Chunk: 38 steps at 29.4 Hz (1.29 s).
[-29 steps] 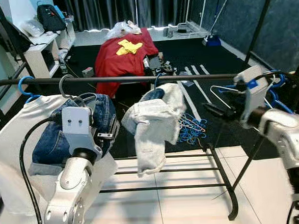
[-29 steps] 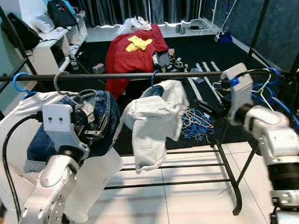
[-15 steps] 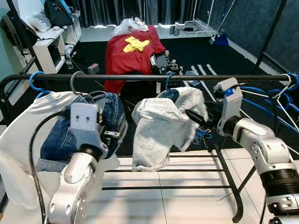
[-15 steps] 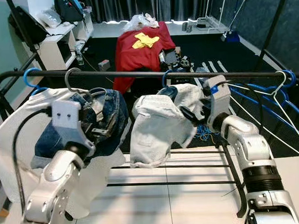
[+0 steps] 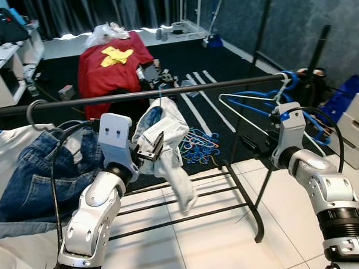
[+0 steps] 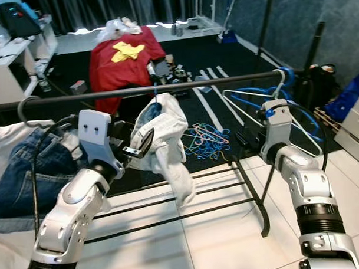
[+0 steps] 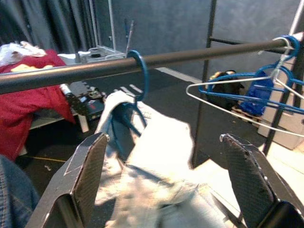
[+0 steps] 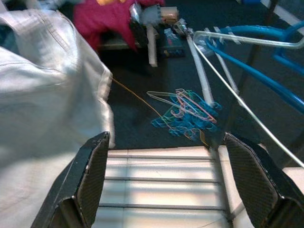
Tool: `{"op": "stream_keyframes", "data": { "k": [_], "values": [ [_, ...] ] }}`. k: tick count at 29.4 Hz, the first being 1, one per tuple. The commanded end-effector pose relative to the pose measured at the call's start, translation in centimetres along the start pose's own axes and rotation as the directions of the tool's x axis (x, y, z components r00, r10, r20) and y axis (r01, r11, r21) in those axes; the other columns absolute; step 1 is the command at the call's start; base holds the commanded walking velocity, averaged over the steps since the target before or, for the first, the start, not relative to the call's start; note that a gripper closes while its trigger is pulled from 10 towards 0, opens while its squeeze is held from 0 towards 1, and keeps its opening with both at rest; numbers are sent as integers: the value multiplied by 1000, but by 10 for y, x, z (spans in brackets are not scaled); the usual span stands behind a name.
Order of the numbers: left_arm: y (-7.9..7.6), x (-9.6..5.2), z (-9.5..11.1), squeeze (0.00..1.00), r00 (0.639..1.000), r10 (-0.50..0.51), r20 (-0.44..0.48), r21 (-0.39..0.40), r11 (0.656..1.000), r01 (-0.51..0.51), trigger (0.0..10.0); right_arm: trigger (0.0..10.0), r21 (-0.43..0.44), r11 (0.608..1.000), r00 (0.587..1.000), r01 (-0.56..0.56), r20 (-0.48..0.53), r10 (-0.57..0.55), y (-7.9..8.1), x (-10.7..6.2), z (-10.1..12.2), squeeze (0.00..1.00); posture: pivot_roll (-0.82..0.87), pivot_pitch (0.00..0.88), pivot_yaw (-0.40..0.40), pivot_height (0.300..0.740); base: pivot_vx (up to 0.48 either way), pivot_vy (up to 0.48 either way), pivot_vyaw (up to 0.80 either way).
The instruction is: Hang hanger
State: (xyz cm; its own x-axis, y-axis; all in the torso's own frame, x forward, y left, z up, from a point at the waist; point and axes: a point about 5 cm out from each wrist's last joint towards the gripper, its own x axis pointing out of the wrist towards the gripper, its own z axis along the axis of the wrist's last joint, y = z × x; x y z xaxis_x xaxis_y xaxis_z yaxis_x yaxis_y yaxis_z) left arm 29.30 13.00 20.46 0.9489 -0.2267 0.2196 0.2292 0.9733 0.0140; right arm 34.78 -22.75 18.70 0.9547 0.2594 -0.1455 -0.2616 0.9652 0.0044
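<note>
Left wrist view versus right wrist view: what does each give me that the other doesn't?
Left wrist only: the rail with the blue hook of the pale garment's hanger over it, and the open left hand facing it. Right wrist only: the heap of hangers on the dark floor, the rack's lower bars, and the open, empty right hand. Both: the pale garment, the red cloth and the spare blue and white hangers.

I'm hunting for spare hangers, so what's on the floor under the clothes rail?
A tangled pile of coloured hangers lies on the dark carpet beneath the rail, behind the rack's lower bars. The hanging pale garment covers whatever lies behind it.
</note>
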Motion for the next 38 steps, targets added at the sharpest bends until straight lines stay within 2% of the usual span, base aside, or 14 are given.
{"op": "stream_keyframes", "data": {
  "k": [1, 2, 5, 7, 9, 11, 16, 18, 19, 23, 27, 29, 31, 38],
  "values": [
    [9, -1, -7, 0, 998, 51, -38, 7, 999, -51, 10000, 10000, 8, 999, 999, -36, 34, 36, 7, 1, 5, 0, -148, 0, 0, 740, 0, 0, 0],
    [17, -3, -9, 0, 994, 95, -47, 18, 995, -94, 10000, 10000, 40, 997, 994, -64, 91, 61, 10, 2, 14, 0, -136, 0, -7, 740, 0, 0, 0],
    [17, -3, -9, 0, 994, 95, -47, 18, 995, -94, 10000, 10000, 40, 997, 994, -64, 91, 61, 10, 2, 14, 0, -136, 0, -7, 740, 0, 0, 0],
    [25, -5, -10, 0, 987, 150, -51, 27, 989, -149, 10000, 10000, 85, 992, 986, -99, 143, 86, 13, 3, 22, 0, -134, 0, -16, 740, 0, 0, 0],
    [38, -12, -14, 0, 969, 238, -71, 41, 971, -236, 10000, 10000, 58, 985, 986, -165, 31, 164, 22, 13, 3, 0, -138, 0, -16, 740, 0, 0, 0],
    [41, -14, -16, 0, 961, 265, -79, 51, 964, -261, 10000, 10000, 78, 980, 981, -184, -42, 188, 21, 17, -13, 0, -135, 0, -15, 740, 0, 0, 0],
    [41, -15, -15, 0, 961, 265, -78, 55, 964, -262, 10000, 10000, 144, 969, 978, -201, -28, 207, 14, 20, -17, 0, -129, 0, -13, 740, 0, 0, 0],
    [41, -17, -16, 0, 960, 265, -87, 59, 964, -261, 10000, 10000, 157, 946, 959, -284, 25, 283, 16, 22, -14, 0, -118, 0, -8, 740, 0, 0, 0],
    [40, -19, -17, 0, 960, 263, -93, 63, 964, -258, 10000, 10000, 175, 933, 948, -315, 101, 301, 17, 26, -1, 0, -107, 0, -5, 740, 0, 0, 0],
    [39, -19, -15, 0, 962, 259, -90, 70, 965, -253, 10000, 10000, 211, 923, 942, -322, 165, 291, 16, 29, 10, 0, -94, 0, -6, 740, 0, 0, 0],
    [38, -24, -10, 0, 962, 256, -94, 89, 965, -248, 10000, 10000, 142, 915, 925, -378, 108, 365, 28, 34, 3, 0, -62, 0, 1, 740, 0, 0, 0],
    [39, -26, -9, 0, 961, 256, -100, 100, 964, -246, 10000, 10000, 85, 925, 929, -370, 24, 370, 30, 37, -9, 0, -52, 0, 6, 740, 0, 0, 0],
    [40, -30, -7, 0, 960, 259, -107, 114, 962, -247, 10000, 10000, 36, 935, 934, -353, -46, 355, 26, 39, -19, 0, -15, 0, 9, 740, 0, 0, 0],
    [43, -36, -3, 0, 957, 269, -111, 128, 958, -255, 10000, 10000, -8, 946, 944, -324, -72, 323, 17, 39, -21, 0, 16, 0, 10, 740, 0, 0, 0]
  ]
}}
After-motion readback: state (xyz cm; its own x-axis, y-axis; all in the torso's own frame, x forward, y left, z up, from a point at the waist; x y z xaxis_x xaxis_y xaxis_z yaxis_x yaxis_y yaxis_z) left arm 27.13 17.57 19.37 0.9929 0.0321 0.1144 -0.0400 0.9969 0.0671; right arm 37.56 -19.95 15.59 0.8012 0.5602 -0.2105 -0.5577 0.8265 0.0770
